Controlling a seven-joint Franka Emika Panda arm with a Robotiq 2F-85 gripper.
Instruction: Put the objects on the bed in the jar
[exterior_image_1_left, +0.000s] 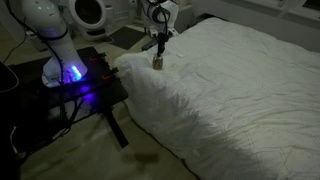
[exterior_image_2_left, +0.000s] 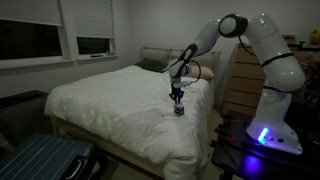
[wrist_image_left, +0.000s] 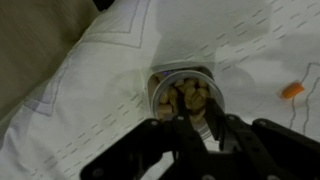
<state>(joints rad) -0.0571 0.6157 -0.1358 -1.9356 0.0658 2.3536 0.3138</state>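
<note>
The jar (wrist_image_left: 183, 90) stands upright on the bed (wrist_image_left: 90, 90), its open mouth filled with several tan-brown objects (wrist_image_left: 185, 98). My gripper (wrist_image_left: 198, 115) hangs directly over the jar's near rim, its dark fingers (wrist_image_left: 218, 118) a little apart with nothing gripped between them. One small orange object (wrist_image_left: 292, 91) lies on the cover to the right of the jar. In both exterior views the gripper (exterior_image_1_left: 161, 42) (exterior_image_2_left: 177, 97) points down just above the jar (exterior_image_1_left: 157, 62) (exterior_image_2_left: 179, 110), near the bed's edge (exterior_image_1_left: 230, 80) (exterior_image_2_left: 110, 100).
The robot base with a blue light (exterior_image_1_left: 70, 72) (exterior_image_2_left: 262, 135) sits on a black stand (exterior_image_1_left: 95, 90) beside the bed. A wooden dresser (exterior_image_2_left: 240, 80) stands behind the arm. A blue suitcase (exterior_image_2_left: 40, 160) lies on the floor. A pillow (exterior_image_2_left: 155, 60) rests at the headboard.
</note>
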